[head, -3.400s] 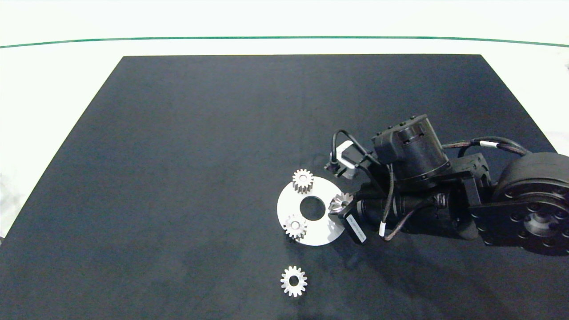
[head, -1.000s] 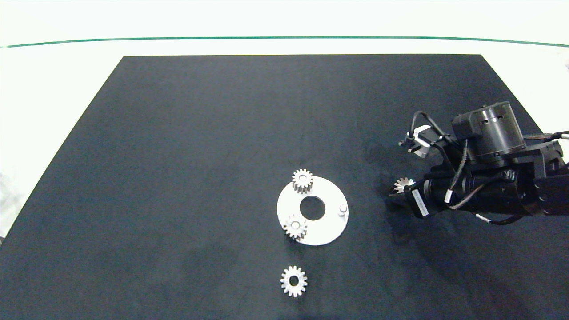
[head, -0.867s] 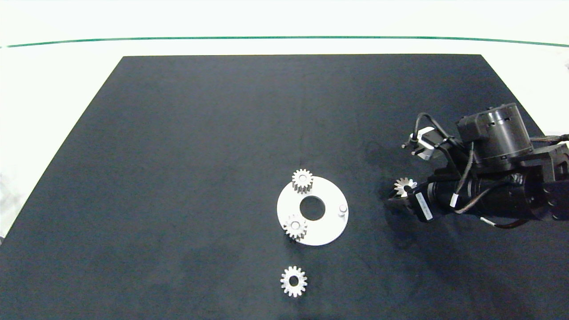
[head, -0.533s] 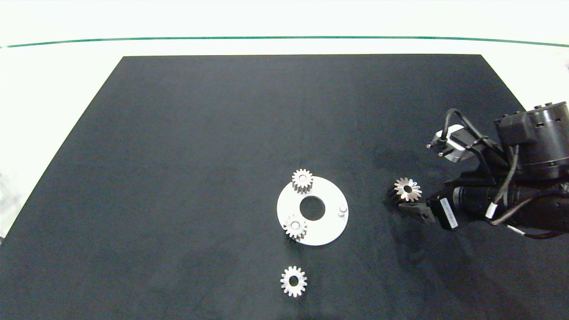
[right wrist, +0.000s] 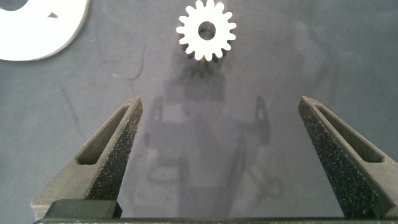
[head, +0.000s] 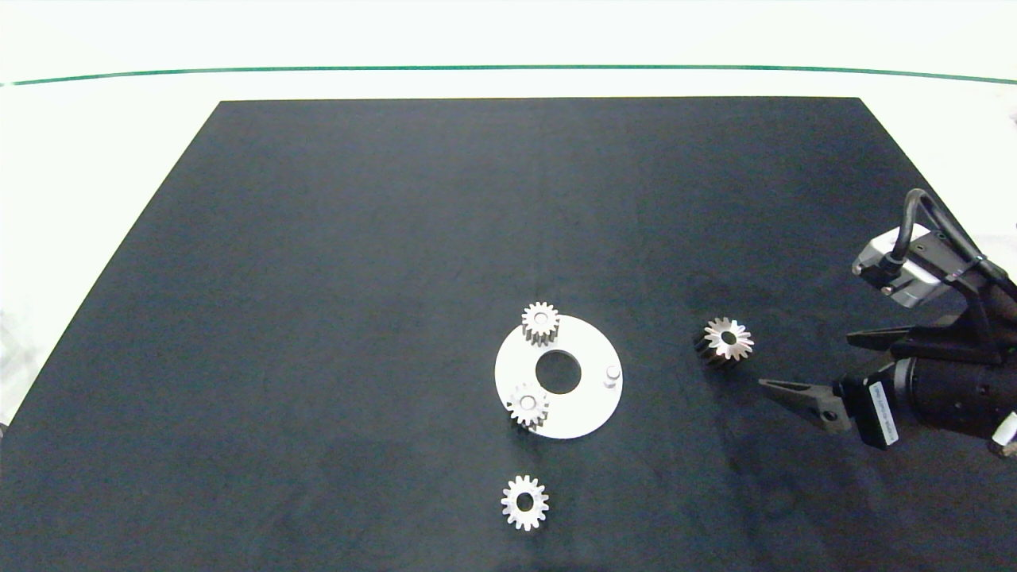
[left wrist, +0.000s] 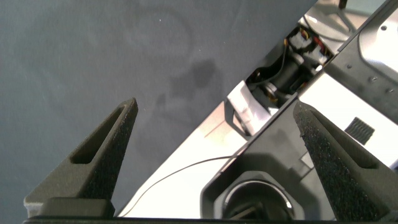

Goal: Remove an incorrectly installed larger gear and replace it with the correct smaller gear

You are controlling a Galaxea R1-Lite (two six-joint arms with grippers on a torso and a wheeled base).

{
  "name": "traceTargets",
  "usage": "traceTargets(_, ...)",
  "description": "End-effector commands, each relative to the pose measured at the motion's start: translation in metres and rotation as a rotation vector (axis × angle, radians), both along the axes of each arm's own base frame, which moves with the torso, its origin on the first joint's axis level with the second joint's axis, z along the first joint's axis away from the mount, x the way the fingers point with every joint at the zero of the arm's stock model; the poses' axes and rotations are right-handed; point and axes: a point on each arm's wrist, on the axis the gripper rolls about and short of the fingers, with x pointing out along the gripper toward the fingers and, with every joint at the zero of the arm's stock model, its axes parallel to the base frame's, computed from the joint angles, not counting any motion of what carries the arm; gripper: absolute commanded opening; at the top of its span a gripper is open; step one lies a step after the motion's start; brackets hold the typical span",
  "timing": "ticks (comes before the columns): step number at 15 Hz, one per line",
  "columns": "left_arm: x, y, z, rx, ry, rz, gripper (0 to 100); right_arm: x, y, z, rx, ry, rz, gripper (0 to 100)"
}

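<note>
Larger gear (head: 727, 341) now off its peg (head: 612, 373), released on mat at plate's (head: 588, 413) 3 o'clock. My right gripper (head: 818, 369) spread wide, empty, retreating (left gripper (left wrist: 217, 155) idle, also wide). Next: smaller gear (head: 525, 502), 6 o'clock.

Right gripper (head: 826, 367) is backing away with fingers spread, leaving the larger gear (head: 727, 340) standing just ahead of its fingertips.

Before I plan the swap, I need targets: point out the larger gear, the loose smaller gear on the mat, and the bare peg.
larger gear (head: 728, 339): head view, toothed top face.
smaller gear (head: 524, 502): head view, toothed ring.
bare peg (head: 612, 372): head view, peg's top.
</note>
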Motion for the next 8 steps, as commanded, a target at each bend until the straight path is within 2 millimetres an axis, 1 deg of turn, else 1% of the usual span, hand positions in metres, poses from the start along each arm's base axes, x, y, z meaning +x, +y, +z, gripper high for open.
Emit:
traceTargets(1, 0.021, -0.005, 0.002, 0.025, 0.054, -0.026, 100, -0.01, -0.003, 0.005, 0.011, -0.028, 0.009, 100)
traceTargets(5, 0.049, -0.013, 0.009, 0.016, 0.015, -0.049, 100, -0.018, -0.006, 0.009, 0.022, -0.051, 0.01, 100)
traceTargets(6, 0.057, -0.02, 0.011, 0.012, 0.004, -0.117, 100, -0.022, -0.008, 0.011, 0.027, -0.063, 0.01, 100)
traceTargets(8, 0.062, -0.029, 0.011, 0.011, -0.002, -0.215, 100, -0.025, -0.01, 0.013, 0.033, -0.074, 0.009, 100)
